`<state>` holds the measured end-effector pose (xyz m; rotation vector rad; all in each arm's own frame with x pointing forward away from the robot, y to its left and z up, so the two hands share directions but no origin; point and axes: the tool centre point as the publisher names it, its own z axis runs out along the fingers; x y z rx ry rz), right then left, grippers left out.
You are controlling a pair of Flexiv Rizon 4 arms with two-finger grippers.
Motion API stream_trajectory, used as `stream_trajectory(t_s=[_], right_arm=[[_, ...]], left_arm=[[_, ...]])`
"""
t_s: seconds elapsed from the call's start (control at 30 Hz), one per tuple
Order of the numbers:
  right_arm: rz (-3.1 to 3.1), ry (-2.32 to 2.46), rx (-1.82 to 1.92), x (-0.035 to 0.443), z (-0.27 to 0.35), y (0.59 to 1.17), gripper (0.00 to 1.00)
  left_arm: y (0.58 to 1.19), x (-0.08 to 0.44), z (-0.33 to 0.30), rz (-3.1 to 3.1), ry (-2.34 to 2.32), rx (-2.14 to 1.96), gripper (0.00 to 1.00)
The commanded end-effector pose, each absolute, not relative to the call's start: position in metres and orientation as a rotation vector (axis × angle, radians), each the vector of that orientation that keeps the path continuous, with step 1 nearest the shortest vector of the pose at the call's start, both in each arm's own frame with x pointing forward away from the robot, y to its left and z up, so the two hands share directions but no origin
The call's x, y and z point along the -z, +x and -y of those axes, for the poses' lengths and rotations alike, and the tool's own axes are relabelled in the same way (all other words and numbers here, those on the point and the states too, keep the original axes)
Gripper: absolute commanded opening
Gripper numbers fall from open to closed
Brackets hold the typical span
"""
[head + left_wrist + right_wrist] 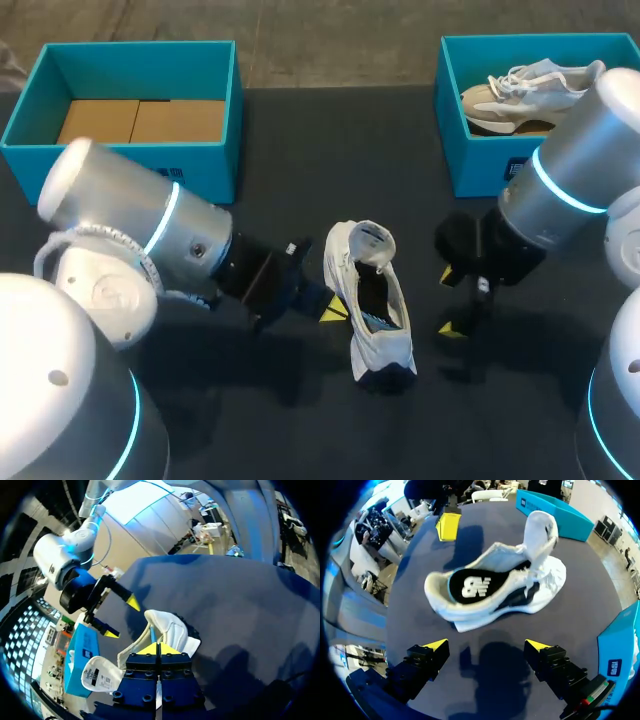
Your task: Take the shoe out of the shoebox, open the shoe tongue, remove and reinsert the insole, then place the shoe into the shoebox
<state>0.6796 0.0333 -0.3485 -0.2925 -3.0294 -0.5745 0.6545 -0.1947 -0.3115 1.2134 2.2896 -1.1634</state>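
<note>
A white shoe (378,318) lies on the dark table between my two grippers, its tongue (372,240) pulled up and back. A black insole (472,586) with a white logo sits inside it. My left gripper (333,310) is well above the table beside the shoe's left side, its yellow tips pressed together (157,648) with nothing visible between them; the shoe's side (172,630) is just ahead of them. On the shoe's other side my right gripper (448,302) stands open, a short gap away, and the shoe lies ahead of its spread fingers (486,645).
A teal shoebox (215,150) with only a cardboard floor stands at the back left. A second teal box (452,150) at the back right holds a beige shoe (520,90). Bare tabletop lies in front of the shoe.
</note>
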Motion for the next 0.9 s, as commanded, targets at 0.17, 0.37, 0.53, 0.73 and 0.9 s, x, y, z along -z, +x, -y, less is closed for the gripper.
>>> stream_trajectory(t_s=[0.17,0.37,0.53,0.73,0.9], right_arm=[[3.040,-0.221,0.585,0.321,0.016,0.675,1.00],[3.024,-0.103,0.625,0.317,0.033,0.681,1.00],[3.024,-0.103,0.625,0.317,0.033,0.681,1.00],[3.024,-0.103,0.625,0.317,0.033,0.681,1.00],[3.024,-0.103,0.625,0.317,0.033,0.681,1.00]], left_arm=[[0.652,0.298,0.191,-2.506,1.484,0.940,0.00],[0.652,0.293,0.190,-2.528,1.561,0.843,0.00],[0.652,0.293,0.190,-2.528,1.561,0.843,0.00],[0.652,0.293,0.190,-2.528,1.561,0.843,0.00],[0.652,0.293,0.190,-2.528,1.561,0.843,0.00]])
